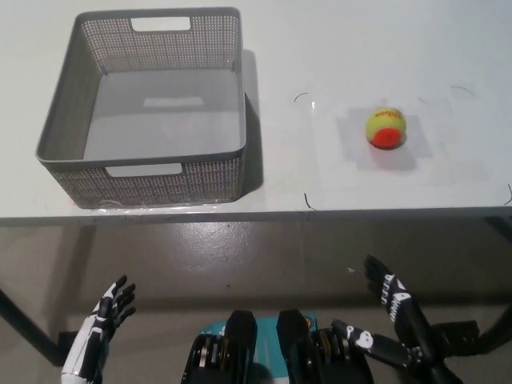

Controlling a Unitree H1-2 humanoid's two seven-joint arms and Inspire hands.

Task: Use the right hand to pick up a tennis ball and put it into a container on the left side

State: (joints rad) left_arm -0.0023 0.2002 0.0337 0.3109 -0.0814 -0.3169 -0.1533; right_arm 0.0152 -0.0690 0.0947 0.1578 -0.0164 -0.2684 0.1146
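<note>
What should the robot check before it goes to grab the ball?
1. Yellow and orange tennis ball lies alone on the white table: ok.
2. Right robot hand open, holding nothing: ok.
3. Right robot hand near the ball: not ok, it is below the table edge.
4. Grey mesh plastic basket on the left has room inside: ok.
5. Left robot hand low, away from the basket: ok.

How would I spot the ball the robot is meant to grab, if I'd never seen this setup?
Look at the white table: a grey perforated basket fills its left part. To the right of the basket, apart from it, sits the tennis ball. It is the only small round thing there, yellow with an orange patch.
</note>
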